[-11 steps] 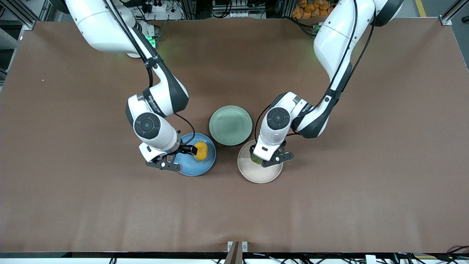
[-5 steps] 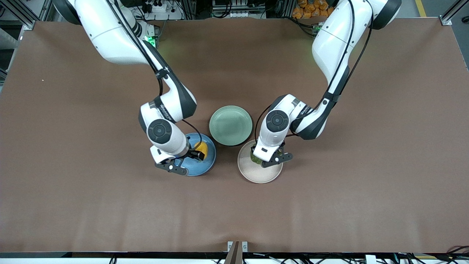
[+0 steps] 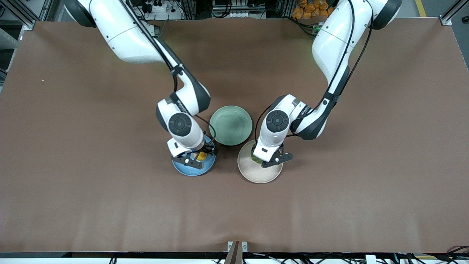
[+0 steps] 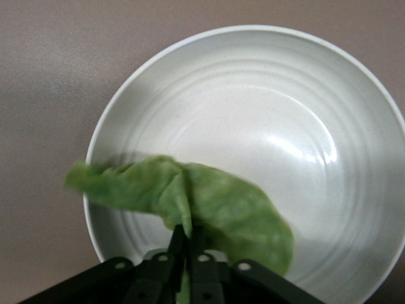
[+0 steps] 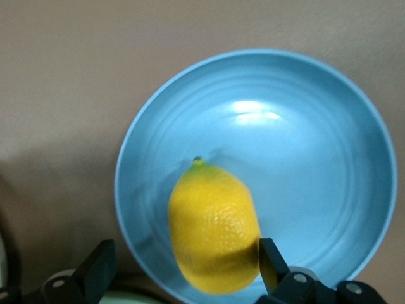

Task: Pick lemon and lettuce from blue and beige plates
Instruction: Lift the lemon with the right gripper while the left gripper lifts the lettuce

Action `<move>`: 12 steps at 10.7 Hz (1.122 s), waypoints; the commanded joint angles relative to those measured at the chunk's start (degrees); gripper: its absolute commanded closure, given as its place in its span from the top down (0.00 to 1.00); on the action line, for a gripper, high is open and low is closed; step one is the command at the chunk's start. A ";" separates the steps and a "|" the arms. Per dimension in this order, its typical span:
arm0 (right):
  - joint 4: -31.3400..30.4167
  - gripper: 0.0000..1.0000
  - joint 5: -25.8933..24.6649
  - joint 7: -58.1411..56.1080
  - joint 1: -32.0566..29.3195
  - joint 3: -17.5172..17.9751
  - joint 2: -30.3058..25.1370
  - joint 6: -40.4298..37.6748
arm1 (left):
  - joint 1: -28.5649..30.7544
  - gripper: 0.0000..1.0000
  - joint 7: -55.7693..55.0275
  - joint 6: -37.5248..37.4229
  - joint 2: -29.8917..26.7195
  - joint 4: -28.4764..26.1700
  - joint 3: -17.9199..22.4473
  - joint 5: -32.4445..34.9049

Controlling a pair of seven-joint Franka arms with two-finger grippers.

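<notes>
Front view: right gripper (image 3: 198, 157) has swung over the blue plate (image 3: 185, 169) at 9 o'clock of the beige plate (image 3: 256, 174)

Left wrist: left gripper (image 4: 186, 253) has just pinched the lettuce (image 4: 209, 202); lift next

Right wrist: jaws wide around the lemon (image 5: 214, 228), unclosed

You are seeing the lemon (image 5: 214, 228) lying in one plate (image 3: 190, 169), the lettuce (image 4: 202, 202) in another (image 3: 256, 172), both nearer the front camera than a third plate (image 3: 231, 125).
</notes>
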 commanded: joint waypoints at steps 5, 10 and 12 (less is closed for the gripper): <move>0.79 0.73 -3.55 0.86 0.31 -0.39 3.03 2.41 | 2.26 0.00 -2.02 -3.79 -7.18 1.02 0.57 0.95; 1.49 0.00 -2.67 1.03 0.31 -0.30 1.98 2.33 | 9.12 0.00 4.01 -14.51 -16.42 0.93 0.13 0.86; 1.93 0.00 -2.59 0.86 -0.21 -0.30 0.84 1.45 | 13.59 0.00 14.45 -19.09 -18.62 0.76 -0.05 0.78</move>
